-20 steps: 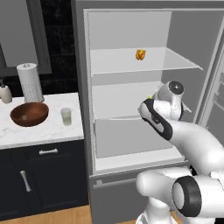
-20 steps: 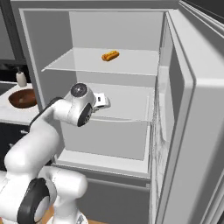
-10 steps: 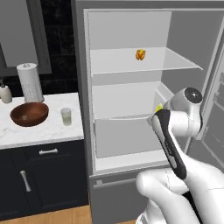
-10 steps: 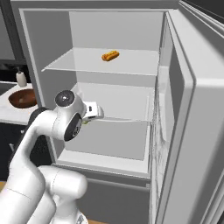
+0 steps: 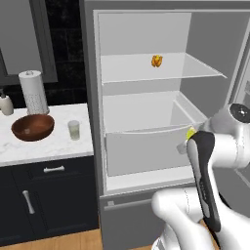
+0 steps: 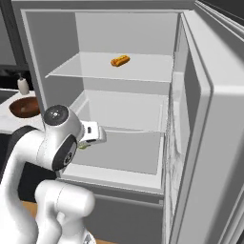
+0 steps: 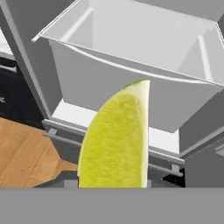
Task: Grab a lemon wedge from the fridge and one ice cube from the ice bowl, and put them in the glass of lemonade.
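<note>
Holding the lemon wedge [image 7: 116, 140] close under the hand camera, the gripper [image 5: 188, 139] is sitting in front of the open fridge [image 5: 141, 58], jaws drawn in narrow on the wedge. From the left base view a yellow tip of the wedge [image 5: 190, 132] is peeking out at the end of the arm; from the right base view a sliver of it [image 6: 84, 146] is showing just below the white hand [image 6: 93, 133]. Beyond the gripper, the white drawer [image 7: 131, 57] is standing open-topped at the bottom of the fridge. Above and behind the gripper, an orange food item [image 5: 156, 60] is lying on the upper glass shelf [image 5: 161, 73]. Well off to the gripper's left, on the marble counter [image 5: 44, 146], the glass of lemonade [image 5: 73, 130] is standing just beside the brown ice bowl [image 5: 32, 127]; whether an ice cube is lying inside the bowl I cannot tell. Behind the bowl, a paper towel roll [image 5: 32, 92] and a soap bottle [image 5: 5, 102] are standing upright. The fridge door [image 6: 209, 128] is swinging wide on the gripper's right.
</note>
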